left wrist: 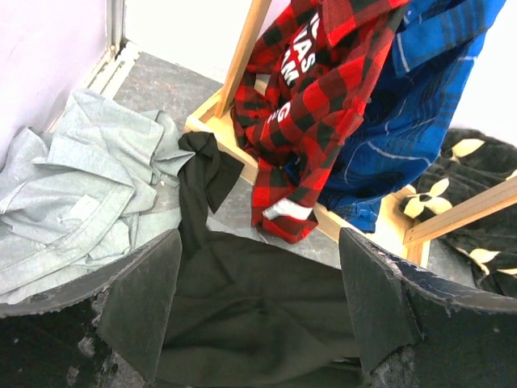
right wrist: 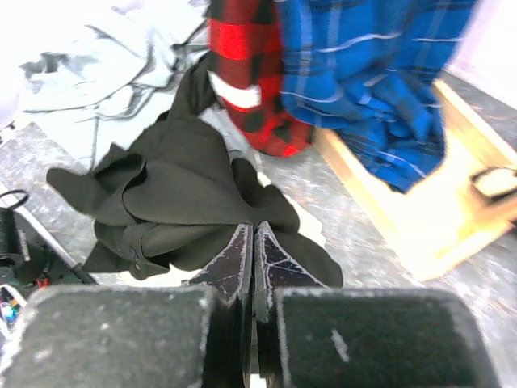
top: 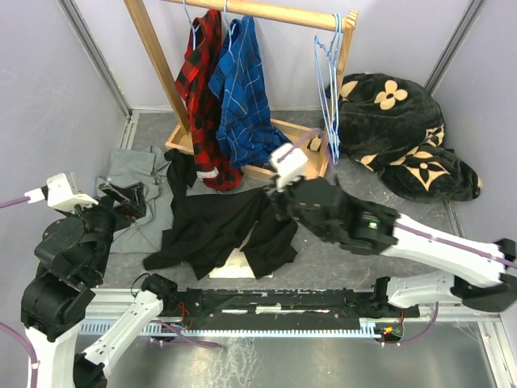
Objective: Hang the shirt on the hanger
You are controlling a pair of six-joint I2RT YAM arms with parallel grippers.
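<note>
Over the table (top: pixel 323 263), we judge pickup of the shirt (top: pixel 214 230) underway: right gripper (right wrist: pixel 253 230) fingers together at its fabric, hold unconfirmed; left gripper (left wrist: pixel 258 279) fingers apart. Next move requires lifting the collar toward the hanger (top: pixel 329 89).

The right gripper (right wrist: pixel 254 233) is covered by its own wrist in the top view. In the right wrist view its pressed-together fingertips (right wrist: pixel 237 260) meet the edge of the plain black fabric shirt (top: pixel 212 230), but whether cloth lies between them cannot be told. The thin light-blue wire hangers (top: pixel 329 89) overlap, so their number is unclear. The blue plaid shirt (right wrist: pixel 363 89) is blurred.
</note>
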